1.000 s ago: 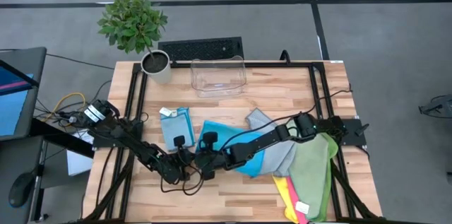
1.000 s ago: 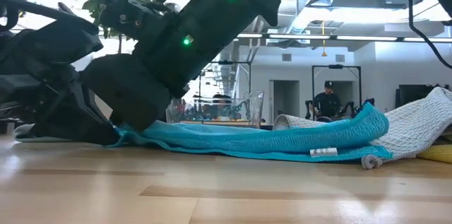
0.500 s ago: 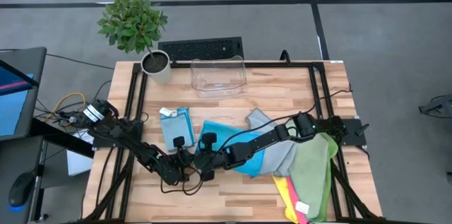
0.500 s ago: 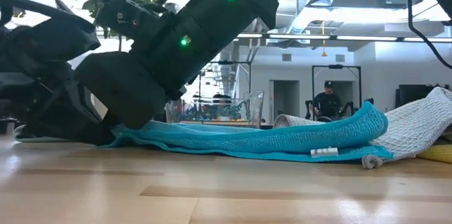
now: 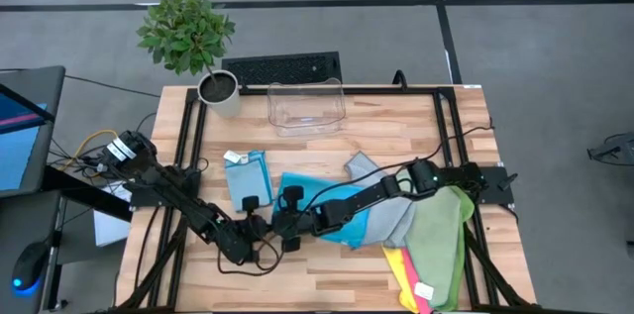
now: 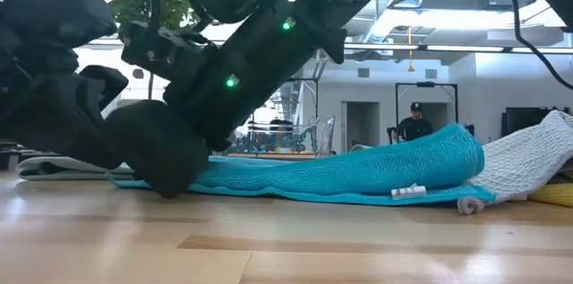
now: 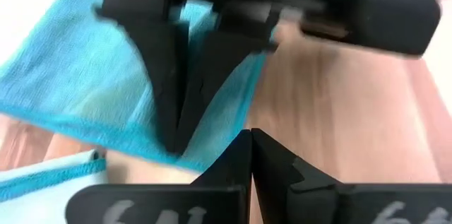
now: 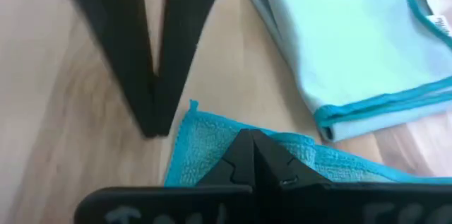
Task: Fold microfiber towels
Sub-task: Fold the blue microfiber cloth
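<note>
Teal microfiber towel [image 5: 327,210] pinched at its near-left corner by the closed right gripper [image 5: 288,227]. Left gripper [image 5: 260,232] shut empty just beside, equally near. Stretches away rightward.

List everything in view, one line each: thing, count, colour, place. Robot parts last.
Teal towel: one, teal, table centre, spread out, a corner pinched by the right gripper.
Folded towel: one, light blue, left of the teal one.
Grey towel: one, grey, right of centre.
Green towel: one, pale green, right edge.
Yellow and pink towels: one each, front right.
Plastic bin: one, clear, table back.
Potted plant: one, green, back left corner.
Keyboard: one, black, behind the bin.
Left gripper: shut, front centre.
Right gripper: shut on the teal towel.
</note>
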